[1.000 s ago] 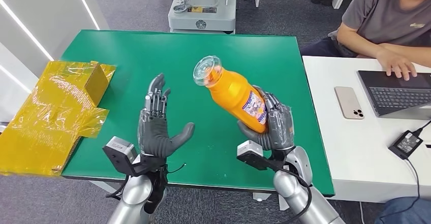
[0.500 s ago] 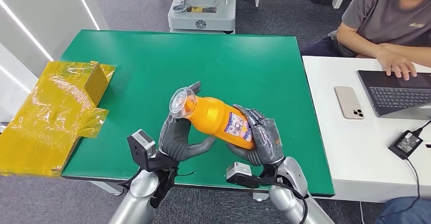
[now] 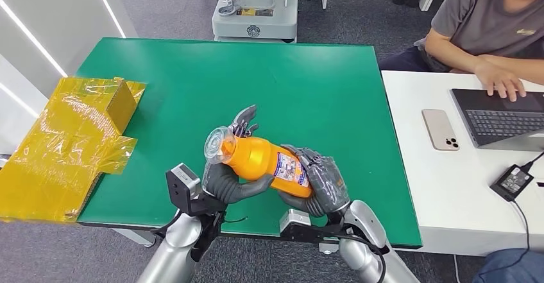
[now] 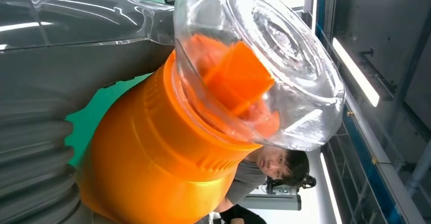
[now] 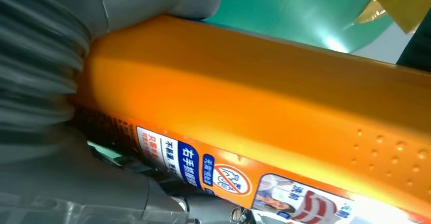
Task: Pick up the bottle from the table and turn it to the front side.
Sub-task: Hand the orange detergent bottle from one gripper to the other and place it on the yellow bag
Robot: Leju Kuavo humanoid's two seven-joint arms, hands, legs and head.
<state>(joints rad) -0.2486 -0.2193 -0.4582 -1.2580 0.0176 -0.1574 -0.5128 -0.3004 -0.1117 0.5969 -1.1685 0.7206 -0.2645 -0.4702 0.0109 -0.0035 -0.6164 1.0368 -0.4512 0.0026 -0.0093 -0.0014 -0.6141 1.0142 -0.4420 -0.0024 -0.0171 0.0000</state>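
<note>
Green table (image 3: 308, 84): right hand holds orange bottle (image 3: 260, 160).

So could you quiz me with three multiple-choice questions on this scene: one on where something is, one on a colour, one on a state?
1. Where is the phone?
A. on the green table
B. on the white desk, beside the laptop
C. on the floor

2. What colour is the bottle?
A. orange
B. blue
C. white

3. How is the bottle held?
A. standing on the table
B. by the left hand alone
C. by the right hand alone, off the green table

Answers: 1 B, it lies left of the laptop; 2 A, orange body under a clear cap; 3 C, the left hand's fingers are open.
</note>
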